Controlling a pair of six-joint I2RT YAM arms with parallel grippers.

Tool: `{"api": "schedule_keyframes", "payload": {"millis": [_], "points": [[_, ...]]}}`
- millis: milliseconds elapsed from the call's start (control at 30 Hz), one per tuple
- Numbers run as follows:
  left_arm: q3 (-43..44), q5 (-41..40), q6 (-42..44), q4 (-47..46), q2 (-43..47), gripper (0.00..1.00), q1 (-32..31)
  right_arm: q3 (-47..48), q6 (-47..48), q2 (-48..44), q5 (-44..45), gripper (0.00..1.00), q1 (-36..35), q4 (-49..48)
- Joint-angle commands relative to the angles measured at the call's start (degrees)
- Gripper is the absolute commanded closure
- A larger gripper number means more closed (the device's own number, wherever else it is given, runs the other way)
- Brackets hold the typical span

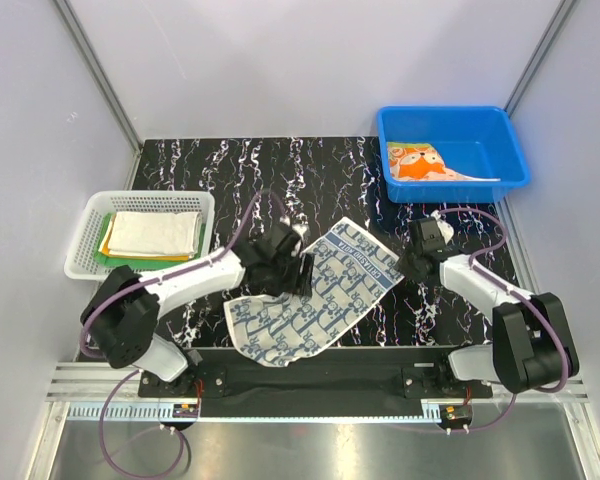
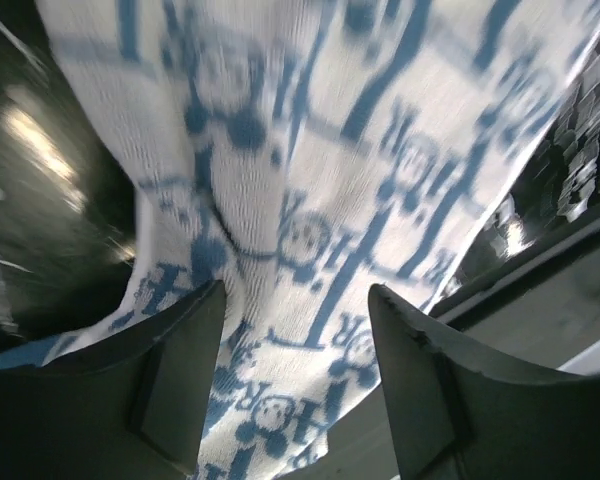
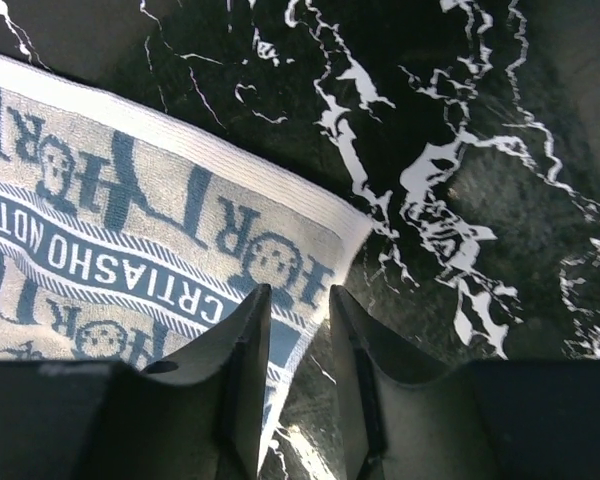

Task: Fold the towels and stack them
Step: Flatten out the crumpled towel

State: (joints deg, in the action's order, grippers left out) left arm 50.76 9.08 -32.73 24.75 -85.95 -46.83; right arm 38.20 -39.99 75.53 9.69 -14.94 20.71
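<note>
Looking down from above, the navy-and-white patterned towel [image 1: 315, 295] lies spread out mid-table on the black marbled table [image 1: 210, 170], with its near corner reaching the front edge. The left gripper [image 1: 298, 270] sits over the towel's left part. Its wrist cam shows the jaws standing wide apart, with the cloth bunched up in a soft ridge in front of them, so it's released and not pinching anything.

The right gripper [image 1: 412, 262] is down at the towel's right corner. The fingers are pulled close with about a finger's width between them, right over the hem. Honestly I can't tell if they've got hold of the fabric or are only resting above it.

Off to the left, a white basket [image 1: 85, 240] holds a folded stack: the white towel [image 1: 152, 232] on top, with an orange-yellow towel [image 1: 105, 240] and a green towel [image 1: 107, 258] peeking out underneath. The blue bin [image 1: 500, 135] at the far right holds the fox towel [image 1: 420, 162].
</note>
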Motion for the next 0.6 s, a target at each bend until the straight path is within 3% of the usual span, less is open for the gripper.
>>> {"api": "schedule_keyframes", "payload": {"millis": [0, 133, 233, 400, 567], "points": [[14.40, -8.54, 5.80, 4.92, 2.65, 0.34, 2.87, -0.05, -0.80, 1.11, -1.08, 0.64, 0.09, -7.17], [27.09, -8.55, 14.94, 7.94, -4.98, 0.32, 8.94, 0.65, -0.88, 3.92, -2.92, 0.69, 0.09, -10.42], [36.23, -8.91, 20.40, 9.52, -13.69, 0.32, 10.00, 1.35, -0.09, 7.61, -4.50, 0.75, 0.17, -13.15], [48.09, -7.95, 25.34, 10.58, -29.06, 0.33, 11.14, 2.67, 3.68, 12.62, -6.26, 0.76, 0.09, -17.01], [58.64, -7.15, 30.44, 9.97, -38.49, 0.33, 11.23, 6.45, 6.41, 13.34, -4.87, 0.75, 0.09, -12.03]]}}
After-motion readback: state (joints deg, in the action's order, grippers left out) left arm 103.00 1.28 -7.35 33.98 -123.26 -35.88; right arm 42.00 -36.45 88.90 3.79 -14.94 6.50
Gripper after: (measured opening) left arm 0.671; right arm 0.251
